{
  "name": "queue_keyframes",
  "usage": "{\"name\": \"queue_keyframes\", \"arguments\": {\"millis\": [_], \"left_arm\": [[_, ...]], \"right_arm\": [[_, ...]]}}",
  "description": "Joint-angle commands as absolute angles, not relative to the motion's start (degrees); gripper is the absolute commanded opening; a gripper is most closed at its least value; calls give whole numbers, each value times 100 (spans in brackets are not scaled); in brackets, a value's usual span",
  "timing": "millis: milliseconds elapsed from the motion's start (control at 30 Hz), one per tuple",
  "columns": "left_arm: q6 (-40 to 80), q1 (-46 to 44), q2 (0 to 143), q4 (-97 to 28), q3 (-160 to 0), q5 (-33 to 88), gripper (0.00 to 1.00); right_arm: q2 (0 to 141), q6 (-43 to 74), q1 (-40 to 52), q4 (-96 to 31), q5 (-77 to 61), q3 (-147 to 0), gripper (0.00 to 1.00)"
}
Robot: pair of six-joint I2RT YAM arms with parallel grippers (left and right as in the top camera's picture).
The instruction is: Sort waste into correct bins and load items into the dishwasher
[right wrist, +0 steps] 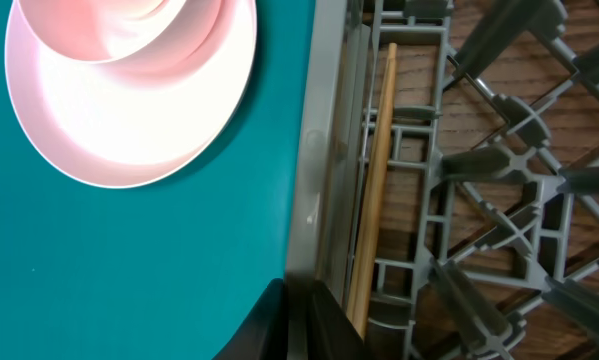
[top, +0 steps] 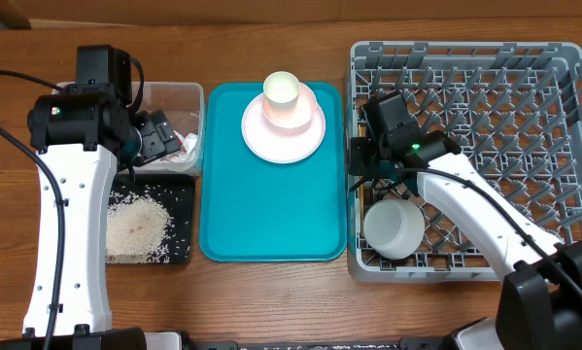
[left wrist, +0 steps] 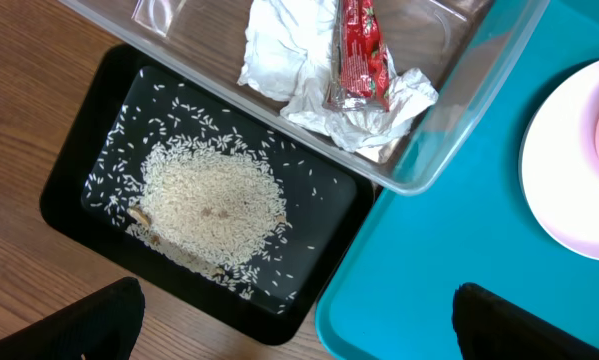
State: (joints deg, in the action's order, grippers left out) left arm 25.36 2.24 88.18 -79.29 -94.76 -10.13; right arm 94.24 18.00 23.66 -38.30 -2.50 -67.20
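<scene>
Along the inside of the rack's (right wrist: 499, 160) left wall the chopsticks (right wrist: 374, 190) lie flat on the grey grid, thin, pale wood, parallel to the rim. The right gripper (right wrist: 297, 320) sits around their middle with its fingers closed together; whether they pinch the wood cannot be told. Upright pegs crowd the right side and the wall hems the left. A bowl (top: 394, 228) stands in the rack's front-left corner, near that arm. Across the wall, a teal tray (right wrist: 129, 280) carries a plate (right wrist: 129, 130) with a pink cup (top: 282, 92) on it, and open teal in front. Far left, the left gripper (left wrist: 299, 315) hangs wide apart, empty, over the black tray (left wrist: 79, 190) of rice (left wrist: 209, 200), beside the tub (left wrist: 479, 90) holding tissue (left wrist: 279, 60) and wrapper (left wrist: 359, 50).
</scene>
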Motion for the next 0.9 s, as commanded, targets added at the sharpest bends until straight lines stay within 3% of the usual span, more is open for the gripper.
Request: {"name": "queue_keyframes", "arguments": {"millis": [0, 233, 367, 800, 867], "left_arm": [[2554, 222, 8840, -7924, -9531, -1050, 100], [2554, 222, 8840, -7924, -9531, -1050, 100], [2554, 222, 8840, -7924, -9531, -1050, 100], [2554, 222, 8840, -7924, -9531, -1050, 100], [2554, 222, 8840, -7924, -9531, -1050, 100]], "right_arm": [[9430, 1802, 2405, -3844, -423, -6816, 7], [9430, 1798, 2405, -3887, -460, -6816, 7], [9432, 1798, 2405, -3852, -458, -6816, 18], [9435, 1796, 2405, -3621, -421, -6670, 14], [9432, 1796, 2405, -3575, -220, -6670, 21]]}}
